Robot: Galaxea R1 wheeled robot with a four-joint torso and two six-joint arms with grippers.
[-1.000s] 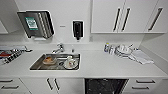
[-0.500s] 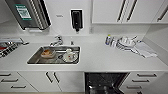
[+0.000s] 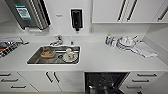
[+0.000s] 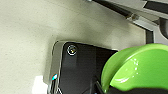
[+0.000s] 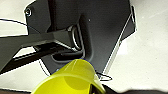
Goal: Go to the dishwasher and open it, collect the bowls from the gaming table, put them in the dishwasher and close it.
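The dishwasher [image 3: 106, 82] is seen open at five o'clock under the white bench [image 3: 100, 58] — a green bowl [image 4: 140, 67] and a yellow bowl [image 5: 72, 80] are seen close at the wrists; each claw's state cannot be told.

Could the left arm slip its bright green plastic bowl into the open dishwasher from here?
Probably yes: the dishwasher stands open below the white counter, its dark racks exposed, and the green bowl is already at the wrist.

A white worktop [image 3: 100, 58] is carrying a bottle [image 3: 108, 39] and stacked dishes [image 3: 126, 43] beside a folded cloth [image 3: 145, 49] (all toward its right back corner).
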